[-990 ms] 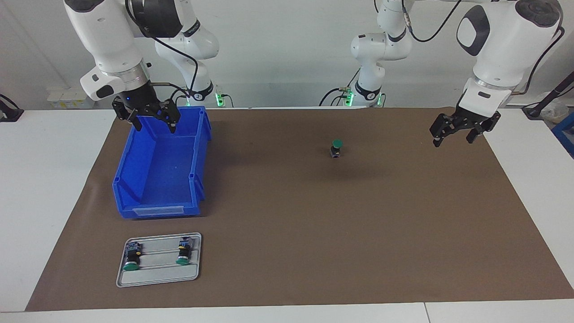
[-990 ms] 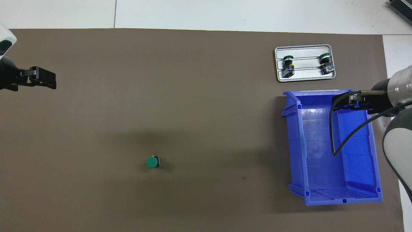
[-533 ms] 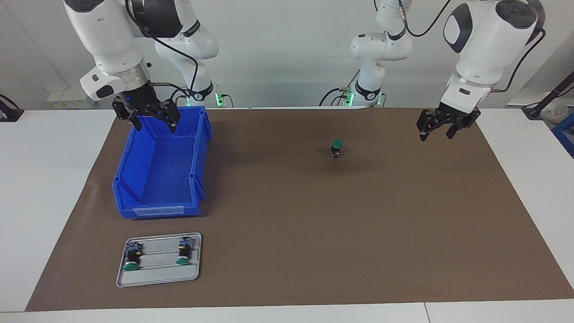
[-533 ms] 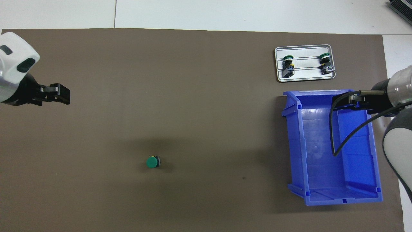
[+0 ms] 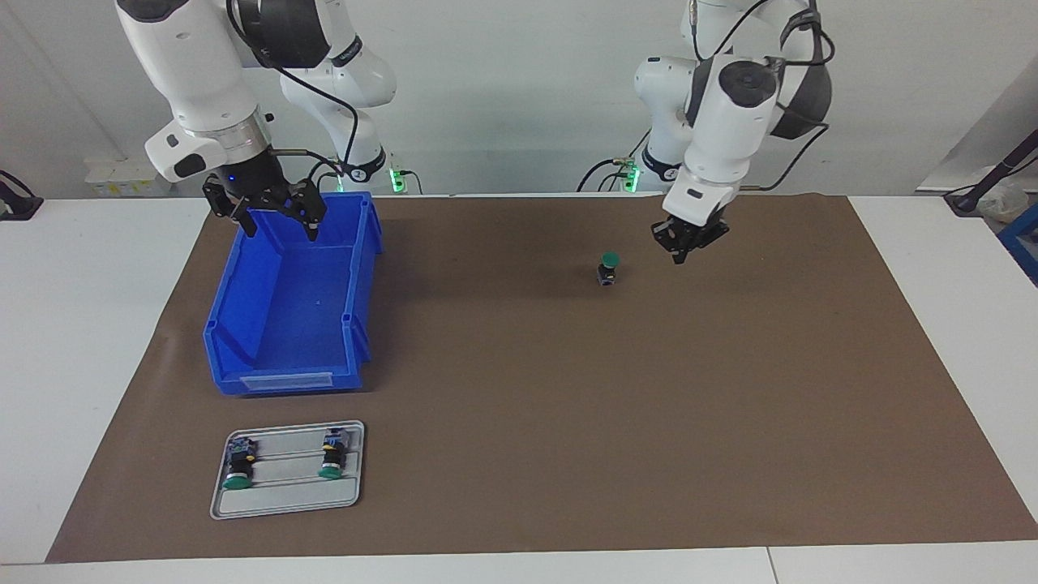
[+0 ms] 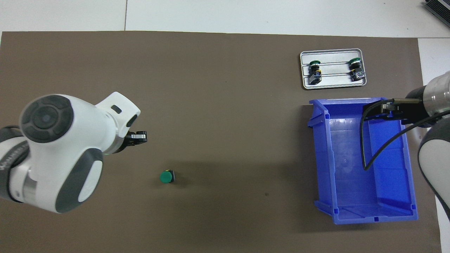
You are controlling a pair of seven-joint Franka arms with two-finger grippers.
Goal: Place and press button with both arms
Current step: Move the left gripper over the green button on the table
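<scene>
I find the button [image 5: 608, 268] standing upright on the brown mat [image 5: 568, 454], green cap up, on the half of the tabletop [image 5: 97, 341] toward my left arm's end and near the robots' edge of the mat. My left gripper [image 5: 681, 243] hangs above the mat just beside the button, toward my left arm's end, with a clear gap between them; its fingers are pressed together and hold nothing. My right gripper [image 5: 272, 212] hangs over the blue bin [image 5: 243, 324], toward the bin's end farthest from the robots, with its fingers [image 5: 313, 229] spread apart and empty. The bin sits on the mat toward my right arm's end, well apart from the button, and I see nothing inside it. A grey tray [image 5: 284, 499] lies on the mat farther from the robots than the bin and carries two more buttons [image 5: 237, 466], both lying on their sides with their green caps pointing away from the robots.
</scene>
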